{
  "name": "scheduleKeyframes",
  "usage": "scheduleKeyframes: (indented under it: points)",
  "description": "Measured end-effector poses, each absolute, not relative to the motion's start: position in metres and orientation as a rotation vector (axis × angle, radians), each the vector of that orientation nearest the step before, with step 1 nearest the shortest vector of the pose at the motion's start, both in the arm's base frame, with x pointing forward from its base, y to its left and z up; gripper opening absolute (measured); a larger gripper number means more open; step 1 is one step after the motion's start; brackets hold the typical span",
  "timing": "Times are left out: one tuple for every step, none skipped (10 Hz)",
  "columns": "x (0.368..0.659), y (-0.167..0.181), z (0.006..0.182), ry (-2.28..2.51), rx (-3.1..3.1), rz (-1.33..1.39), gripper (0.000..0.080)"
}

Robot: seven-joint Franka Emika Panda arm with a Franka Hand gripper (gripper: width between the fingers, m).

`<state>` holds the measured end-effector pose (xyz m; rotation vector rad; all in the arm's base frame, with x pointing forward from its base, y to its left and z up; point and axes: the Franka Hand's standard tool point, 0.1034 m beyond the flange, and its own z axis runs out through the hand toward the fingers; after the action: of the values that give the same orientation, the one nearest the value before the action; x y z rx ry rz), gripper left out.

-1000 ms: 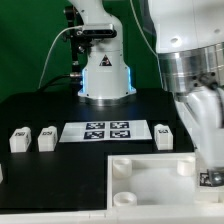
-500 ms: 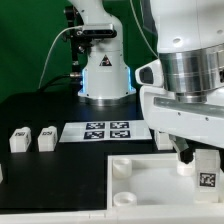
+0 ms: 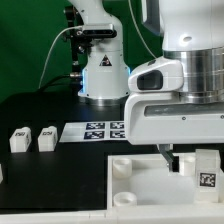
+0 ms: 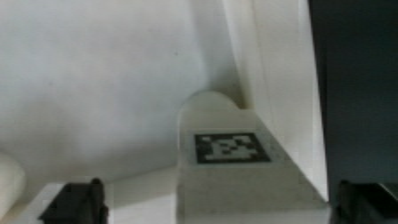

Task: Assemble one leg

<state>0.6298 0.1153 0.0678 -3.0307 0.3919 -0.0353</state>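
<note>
A leg (image 3: 205,172), a small white block with a square tag, stands upright at the right corner of the large white square piece (image 3: 145,190). My gripper (image 3: 200,166) straddles it from above. In the wrist view the leg (image 4: 228,150) sits between the two black fingertips (image 4: 75,200), with a wide gap on one side and a narrow one on the other, so the gripper (image 4: 221,202) is open. The white surface of the square piece (image 4: 107,90) lies behind the leg.
Two more legs (image 3: 18,140) (image 3: 46,138) stand at the exterior view's left. The marker board (image 3: 98,130) lies in the middle, partly behind my hand. A robot base (image 3: 103,75) stands at the back. A round corner socket (image 3: 120,168) shows on the square piece.
My hand has turned and now fills more of the exterior view's right, hiding a leg that stood beside the marker board. The tagged leg under the gripper has stayed in place.
</note>
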Motion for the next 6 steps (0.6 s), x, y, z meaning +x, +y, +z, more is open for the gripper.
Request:
scheduleKeyframes:
  points:
    - [0.6296,0.1154,0.0675,0.437,-3.025,-0.033,0.0558]
    - [0.6296,0.1154,0.0674,0.47,-3.019,-0.031,0.0378]
    - [0.6295,0.116,0.0674,0.584,-2.996,-0.025,0.0378]
    - [0.6294,0.1169,0.0673,0.742,-2.955,-0.016,0.0291]
    - [0.6294,0.117,0.0673,0.826,-2.932,-0.011,0.0291]
    - [0.6294,0.1172,0.0674,1.009,-2.871,-0.001,0.0291]
